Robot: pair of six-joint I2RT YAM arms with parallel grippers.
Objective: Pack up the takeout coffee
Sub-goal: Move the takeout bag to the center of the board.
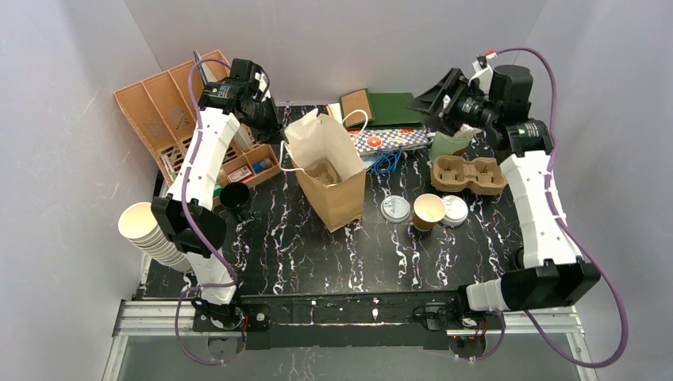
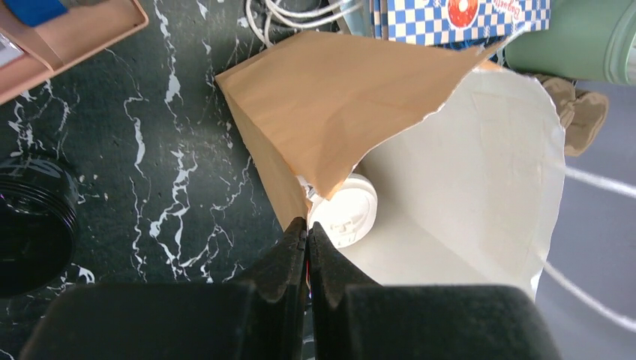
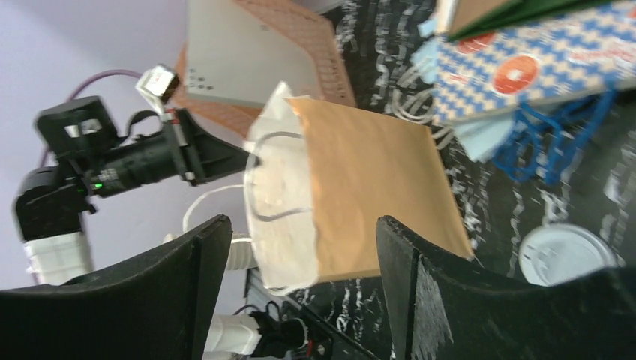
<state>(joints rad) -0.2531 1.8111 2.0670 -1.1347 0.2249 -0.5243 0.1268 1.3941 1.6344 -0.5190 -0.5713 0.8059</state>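
Note:
A brown paper bag (image 1: 329,171) stands open in the middle of the table, white inside (image 2: 465,187). A white round lid (image 2: 345,214) shows inside it. My left gripper (image 2: 307,229) is shut right at the bag's left rim, where the brown wall runs into the fingertips (image 1: 274,131). One tan cup (image 1: 428,210) stands uncovered to the right of the bag, between two loose white lids (image 1: 395,209) (image 1: 454,210). My right gripper (image 1: 430,99) hangs open at the back right, nothing between its fingers (image 3: 300,255), facing the bag (image 3: 367,195).
A cardboard cup carrier (image 1: 468,175) lies behind the tan cup. A black cup (image 1: 236,196) and an orange organiser (image 1: 171,111) are left of the bag. A tall stack of cream cups (image 1: 151,234) leans at the left edge. A checkered box (image 1: 389,141) and green items lie at the back.

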